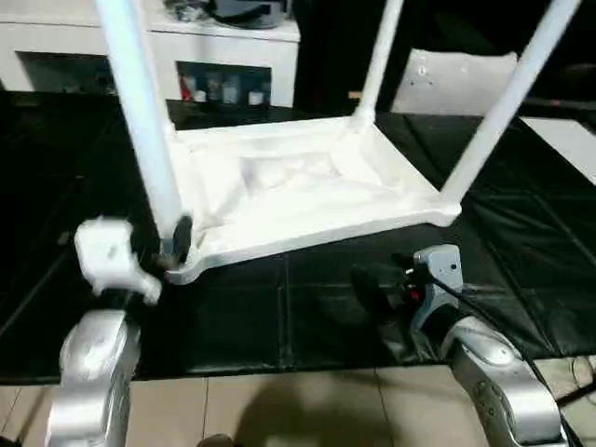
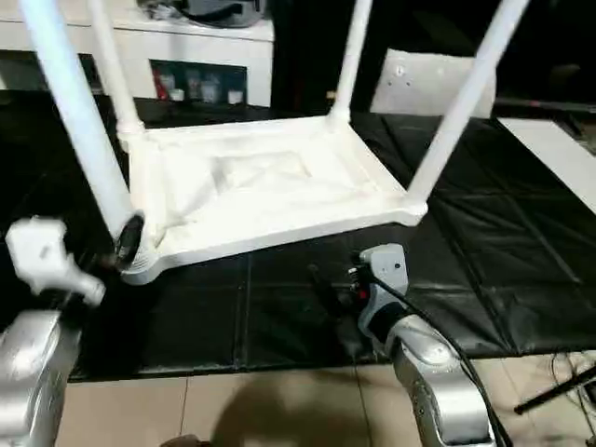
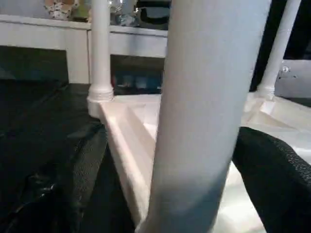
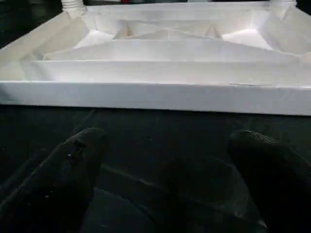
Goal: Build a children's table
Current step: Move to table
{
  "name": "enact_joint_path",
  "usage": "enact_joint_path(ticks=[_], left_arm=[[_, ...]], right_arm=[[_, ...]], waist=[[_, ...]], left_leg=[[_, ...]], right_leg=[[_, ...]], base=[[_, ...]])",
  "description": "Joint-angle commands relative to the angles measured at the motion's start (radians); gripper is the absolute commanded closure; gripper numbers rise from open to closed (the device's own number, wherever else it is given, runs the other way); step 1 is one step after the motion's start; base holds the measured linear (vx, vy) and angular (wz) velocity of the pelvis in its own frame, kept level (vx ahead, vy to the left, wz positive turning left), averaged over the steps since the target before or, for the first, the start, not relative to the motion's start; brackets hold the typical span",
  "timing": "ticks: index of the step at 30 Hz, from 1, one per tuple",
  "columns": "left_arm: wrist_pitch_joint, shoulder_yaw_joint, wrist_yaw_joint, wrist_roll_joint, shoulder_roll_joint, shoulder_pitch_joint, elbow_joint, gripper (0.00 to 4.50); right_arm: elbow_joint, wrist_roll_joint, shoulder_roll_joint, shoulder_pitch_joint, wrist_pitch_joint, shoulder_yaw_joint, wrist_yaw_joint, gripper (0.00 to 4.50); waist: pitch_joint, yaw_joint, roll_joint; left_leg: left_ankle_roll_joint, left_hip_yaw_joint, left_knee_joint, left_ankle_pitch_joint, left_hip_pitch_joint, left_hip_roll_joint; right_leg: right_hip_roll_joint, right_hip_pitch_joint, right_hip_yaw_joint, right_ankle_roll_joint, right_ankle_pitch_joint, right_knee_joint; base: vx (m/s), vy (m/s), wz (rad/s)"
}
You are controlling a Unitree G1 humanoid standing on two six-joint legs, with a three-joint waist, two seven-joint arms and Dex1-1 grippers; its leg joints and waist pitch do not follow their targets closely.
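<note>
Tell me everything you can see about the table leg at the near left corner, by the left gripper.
The near-left leg is a long white tube, plastic by its look, rising slightly tilted from the round corner socket of the upside-down tabletop on the black mat. The left gripper stands open with its black fingers either side of the leg's base; contact is unclear.

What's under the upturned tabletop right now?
The tabletop lies upside down on black matting, legs up. Whatever lies directly beneath it is covered.

no readable text, labels or signs
</note>
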Motion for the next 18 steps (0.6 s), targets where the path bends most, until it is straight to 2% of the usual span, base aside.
enact_joint_path(ticks=[1, 2, 3, 5, 7, 8, 9, 10, 11, 15, 16, 17, 18], left_arm=[[0.007, -0.015, -0.026, -0.018, 0.004, -0.016, 0.019, 0.05], [0.008, -0.020, -0.042, -0.027, 0.007, -0.021, 0.023, 0.05], [0.014, -0.029, -0.069, -0.042, 0.014, -0.025, 0.027, 0.05], [0.026, -0.047, -0.129, -0.068, 0.030, -0.027, 0.032, 0.05], [0.059, -0.066, -0.258, -0.137, 0.067, -0.022, 0.032, 0.05], [0.081, -0.069, -0.311, -0.174, 0.082, -0.019, 0.029, 0.05], [0.116, -0.074, -0.409, -0.235, 0.113, -0.012, 0.019, 0.05], [0.117, -0.074, -0.412, -0.236, 0.114, -0.012, 0.018, 0.05], [0.135, -0.077, -0.448, -0.260, 0.127, -0.009, 0.013, 0.05], [0.226, -0.106, -0.600, -0.363, 0.181, -0.026, -0.009, 0.05], [0.250, -0.125, -0.633, -0.381, 0.197, -0.034, -0.017, 0.05], [0.275, -0.167, -0.684, -0.386, 0.221, -0.051, -0.026, 0.05], [0.277, -0.172, -0.690, -0.385, 0.223, -0.053, -0.027, 0.05]], right_arm=[[-0.006, -0.001, -0.013, -0.001, 0.014, -0.007, 0.001, 0.00], [-0.006, -0.002, -0.015, -0.001, 0.015, -0.007, 0.001, 0.00], [-0.006, -0.003, -0.017, -0.001, 0.025, -0.007, -0.001, 0.00], [0.000, -0.008, -0.024, -0.003, 0.047, -0.006, -0.007, 0.00], [0.031, -0.029, -0.036, -0.014, 0.072, -0.006, -0.021, 0.00], [0.044, -0.038, -0.041, -0.021, 0.079, -0.007, -0.027, 0.00], [0.074, -0.056, -0.048, -0.037, 0.085, -0.010, -0.043, 0.00], [0.076, -0.057, -0.048, -0.038, 0.085, -0.010, -0.043, 0.00], [0.094, -0.066, -0.051, -0.048, 0.088, -0.012, -0.053, 0.00], [0.230, -0.107, -0.058, -0.116, 0.090, -0.030, -0.110, 0.00], [0.269, -0.111, -0.056, -0.136, 0.077, -0.033, -0.116, 0.00], [0.338, -0.120, -0.050, -0.171, 0.052, -0.031, -0.126, 0.00], [0.345, -0.122, -0.049, -0.175, 0.049, -0.031, -0.126, 0.00]], waist=[[-0.043, -0.001, 0.023], [-0.043, -0.001, 0.020], [-0.050, 0.002, 0.020], [-0.052, 0.005, 0.020], [-0.052, 0.006, 0.017], [-0.051, 0.008, 0.018], [-0.049, 0.010, 0.019], [-0.048, 0.012, 0.021], [-0.046, 0.013, 0.017], [-0.041, 0.018, 0.019], [-0.041, 0.021, 0.016], [-0.041, 0.024, 0.017], [-0.042, 0.024, 0.017]], left_leg=[[-0.047, -0.033, -0.096, -0.298, 0.016, 0.087], [-0.045, -0.031, -0.094, -0.298, 0.015, 0.085], [-0.037, -0.028, -0.090, -0.265, 0.017, 0.085], [-0.016, -0.023, -0.087, -0.189, 0.016, 0.087], [-0.011, -0.016, -0.086, -0.180, 0.018, 0.087], [-0.013, -0.016, -0.085, -0.178, 0.020, 0.086], [-0.019, -0.010, -0.086, -0.202, 0.026, 0.084], [-0.024, -0.009, -0.087, -0.215, 0.026, 0.084], [-0.032, -0.006, -0.089, -0.242, 0.028, 0.086], [-0.060, -0.002, -0.095, -0.295, 0.031, 0.084], [-0.071, 0.001, -0.093, -0.318, 0.037, 0.085], [-0.075, 0.003, -0.093, -0.322, 0.037, 0.086], [-0.076, 0.004, -0.093, -0.325, 0.038, 0.086]], right_leg=[[-0.097, 0.002, 0.042, -0.163, -0.140, -0.082], [-0.096, 0.001, 0.043, -0.163, -0.134, -0.083], [-0.097, 0.003, 0.045, -0.168, -0.087, -0.078], [-0.092, 0.005, 0.042, -0.179, 0.034, -0.068], [-0.089, 0.004, 0.040, -0.187, 0.053, -0.066], [-0.092, 0.004, 0.041, -0.192, 0.048, -0.065], [-0.089, -0.004, 0.041, -0.204, 0.001, -0.067], [-0.089, -0.005, 0.041, -0.206, -0.022, -0.068], [-0.091, -0.007, 0.042, -0.208, -0.062, -0.070], [-0.089, -0.017, 0.044, -0.195, -0.166, -0.076], [-0.091, -0.021, 0.046, -0.189, -0.192, -0.078], [-0.093, -0.022, 0.046, -0.184, -0.205, -0.080], [-0.094, -0.023, 0.046, -0.183, -0.211, -0.080]], base=[[0.000, 0.000, 0.00], [0.000, 0.000, 0.00], [0.000, 0.000, 0.00], [0.000, 0.000, 0.00], [0.000, 0.000, 0.00], [0.000, 0.000, 0.00], [0.000, 0.000, 0.00], [0.000, 0.000, 0.00], [0.000, 0.000, 0.00], [0.000, 0.000, 0.00], [0.000, 0.000, 0.00], [0.000, 0.000, 0.00], [0.000, 0.000, 0.00]])
